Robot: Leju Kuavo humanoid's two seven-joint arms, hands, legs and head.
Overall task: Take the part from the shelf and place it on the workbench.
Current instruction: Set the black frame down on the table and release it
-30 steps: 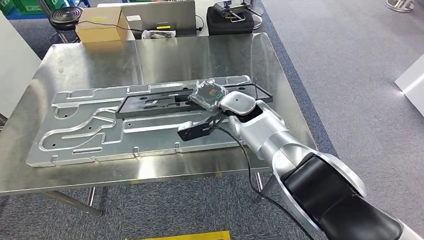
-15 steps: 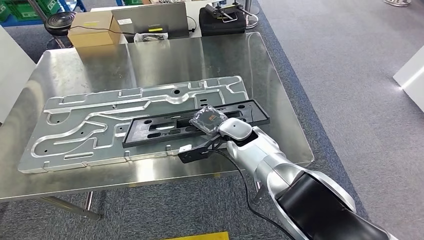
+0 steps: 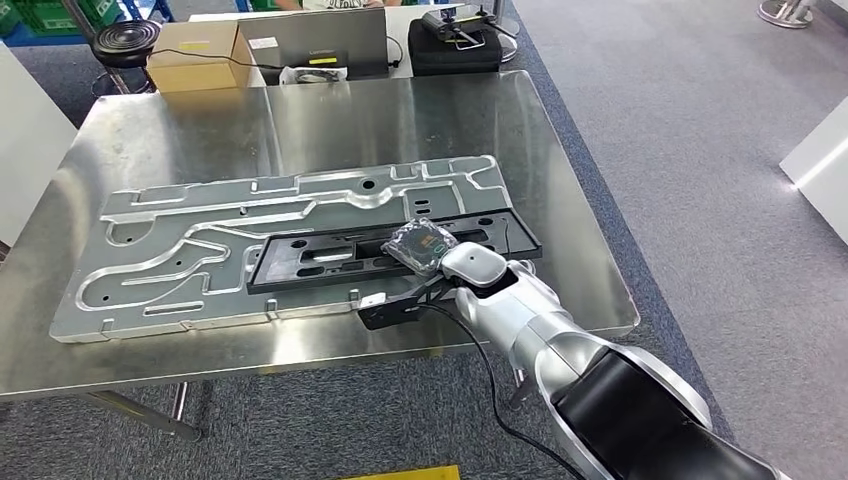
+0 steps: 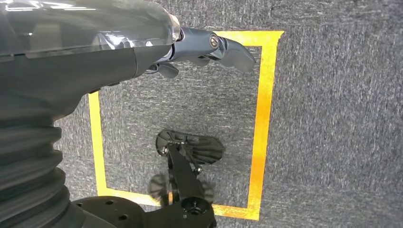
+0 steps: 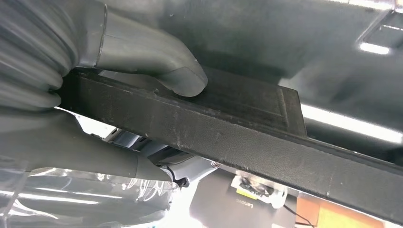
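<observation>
Gripping the long black plastic frame part [image 3: 390, 252], the right hand [image 3: 425, 247] is seen over the steel workbench [image 3: 330, 120]; in the right wrist view the thumb [image 5: 157, 59] is pressed on the frame's edge. The part is held low across a machined aluminium plate [image 3: 240, 240] lying on the bench; contact with the plate cannot be told. The left hand [image 4: 204, 47] hangs over grey carpet [image 4: 332, 118], fingers loosely spread, nothing held.

You get bright, even overhead light in the head view, with soft glare across the steel workbench [image 3: 300, 120] and pale reflections. Your right wrist view is dim and close, streaked with highlights, its near surfaces soft. Your left wrist view is evenly lit and sharp on the floor.
</observation>
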